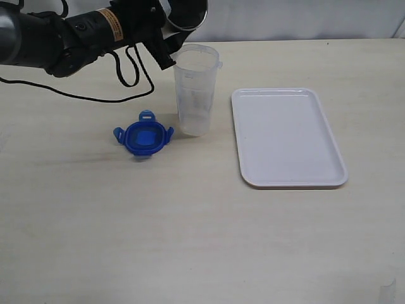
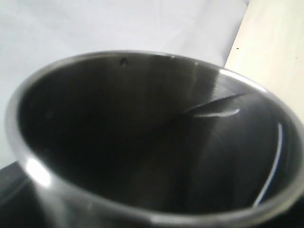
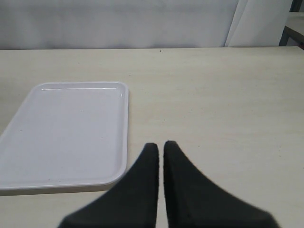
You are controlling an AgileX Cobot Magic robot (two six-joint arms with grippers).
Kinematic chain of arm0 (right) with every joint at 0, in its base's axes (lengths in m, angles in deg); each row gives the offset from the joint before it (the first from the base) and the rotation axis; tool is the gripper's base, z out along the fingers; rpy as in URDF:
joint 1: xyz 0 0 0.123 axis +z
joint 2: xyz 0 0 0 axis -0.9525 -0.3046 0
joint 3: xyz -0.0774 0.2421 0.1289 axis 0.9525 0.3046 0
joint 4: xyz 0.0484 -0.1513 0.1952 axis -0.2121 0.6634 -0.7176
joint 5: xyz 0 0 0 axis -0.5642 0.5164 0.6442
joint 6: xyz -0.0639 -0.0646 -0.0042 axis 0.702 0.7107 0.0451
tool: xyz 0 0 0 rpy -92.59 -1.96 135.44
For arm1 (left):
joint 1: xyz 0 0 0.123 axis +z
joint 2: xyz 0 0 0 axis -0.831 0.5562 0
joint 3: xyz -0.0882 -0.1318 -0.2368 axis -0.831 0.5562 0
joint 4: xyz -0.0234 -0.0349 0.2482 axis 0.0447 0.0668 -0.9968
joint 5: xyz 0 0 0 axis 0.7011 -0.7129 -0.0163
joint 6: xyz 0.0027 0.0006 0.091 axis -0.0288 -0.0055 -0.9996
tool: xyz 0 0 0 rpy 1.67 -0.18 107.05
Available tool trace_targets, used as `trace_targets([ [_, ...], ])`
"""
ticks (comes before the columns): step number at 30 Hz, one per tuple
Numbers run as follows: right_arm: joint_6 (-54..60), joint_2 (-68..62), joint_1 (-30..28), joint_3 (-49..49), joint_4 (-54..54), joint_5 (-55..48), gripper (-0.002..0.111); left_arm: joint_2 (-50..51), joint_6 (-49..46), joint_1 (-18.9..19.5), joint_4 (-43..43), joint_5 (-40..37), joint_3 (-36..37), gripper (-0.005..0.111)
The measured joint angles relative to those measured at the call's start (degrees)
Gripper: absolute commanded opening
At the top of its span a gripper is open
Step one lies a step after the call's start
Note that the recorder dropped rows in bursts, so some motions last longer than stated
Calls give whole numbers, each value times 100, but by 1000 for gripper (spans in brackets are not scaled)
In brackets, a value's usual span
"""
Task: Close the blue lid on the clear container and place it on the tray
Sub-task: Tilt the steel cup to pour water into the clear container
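The small round bright-blue plastic lid (image 1: 144, 136) lies flat on the pale wooden table (image 1: 190, 240) with its snap flaps spread, just beside the foot of the tall clear plastic container (image 1: 196, 88), on the side away from the flat white rectangular tray (image 1: 288, 136). The container stands upright with its mouth open, so the lid has to be lifted and brought down along that upright axis. Being round and flat, the lid offers no long axis to line up with, only a thin rim or a flap to pinch. The left gripper (image 1: 168, 35) is the nearer one, up by the container's rim, but its jaws are spread wide around a tilted grey steel cup (image 1: 190, 16), whose dark inside fills the left wrist view, so it probably has to put the cup down first. The right gripper (image 3: 160, 145) has its jaws pressed together on nothing and looks over the tray's near corner; from there the tray and the container lie between it and the lid, making it the farther arm
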Motion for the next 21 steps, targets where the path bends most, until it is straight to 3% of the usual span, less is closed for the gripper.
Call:
trace_targets([
  [21,0,0,0,0,0,0,4,0,-500,0,-11,10,0,0],
])
